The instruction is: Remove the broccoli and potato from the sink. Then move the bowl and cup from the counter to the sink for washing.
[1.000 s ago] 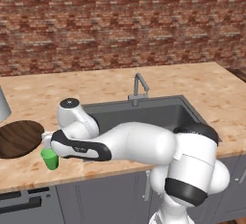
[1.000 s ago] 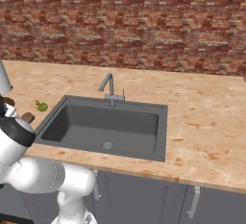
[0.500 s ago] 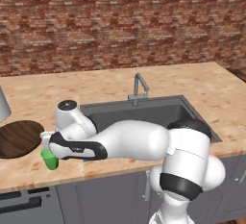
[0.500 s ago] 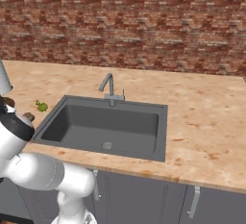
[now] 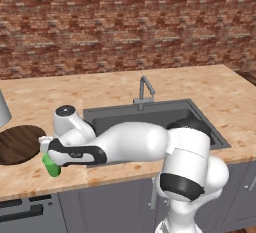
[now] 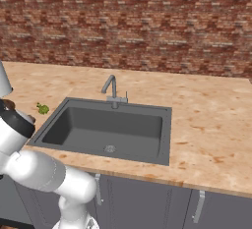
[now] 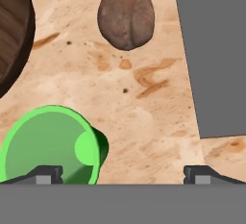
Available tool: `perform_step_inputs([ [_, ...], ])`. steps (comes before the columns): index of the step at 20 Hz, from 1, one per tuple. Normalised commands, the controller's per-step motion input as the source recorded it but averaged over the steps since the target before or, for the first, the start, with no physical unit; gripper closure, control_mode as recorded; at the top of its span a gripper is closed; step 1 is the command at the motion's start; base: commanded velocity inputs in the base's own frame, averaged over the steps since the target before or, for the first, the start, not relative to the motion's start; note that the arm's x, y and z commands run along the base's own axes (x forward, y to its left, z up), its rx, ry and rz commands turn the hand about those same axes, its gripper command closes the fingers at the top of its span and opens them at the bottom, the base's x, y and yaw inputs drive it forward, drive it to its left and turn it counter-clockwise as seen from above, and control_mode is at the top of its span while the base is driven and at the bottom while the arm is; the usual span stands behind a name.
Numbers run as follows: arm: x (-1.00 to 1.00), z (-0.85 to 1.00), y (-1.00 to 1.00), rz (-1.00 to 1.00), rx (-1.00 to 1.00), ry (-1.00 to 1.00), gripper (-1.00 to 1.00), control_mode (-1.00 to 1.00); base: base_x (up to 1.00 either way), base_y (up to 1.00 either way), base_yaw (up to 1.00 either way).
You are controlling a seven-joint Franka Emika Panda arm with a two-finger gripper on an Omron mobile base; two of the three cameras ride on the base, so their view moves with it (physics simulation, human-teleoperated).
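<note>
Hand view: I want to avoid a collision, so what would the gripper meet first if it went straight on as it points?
Probably bare counter; the open gripper straddles it, with the cup at one fingertip.

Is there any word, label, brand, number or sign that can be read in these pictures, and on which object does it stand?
None: no readable text in any view.
The cup, the potato, the bowl, the broccoli, the sink, the faucet, the counter and the brick wall are all unmarked.
</note>
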Motion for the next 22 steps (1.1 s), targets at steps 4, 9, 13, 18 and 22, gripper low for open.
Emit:
perform_step_inputs([
  [4,0.06,-0.08,0.09,-0.03,0.00,0.02,-1.00,-1.00,0.00,0.00,0.00],
  [9,0.02,-0.11,0.07,-0.04,0.00,0.06,-1.00,-1.00,0.00,0.00,0.00],
  [13,0.02,-0.10,0.07,-0.04,0.00,0.08,-1.00,-1.00,0.00,0.00,0.00],
  [18,0.03,-0.06,0.05,-0.02,0.00,0.06,-1.00,-1.00,0.00,0.00,0.00],
  [22,0.03,-0.08,0.05,-0.03,0.00,0.05,-1.00,-1.00,0.00,0.00,0.00],
])
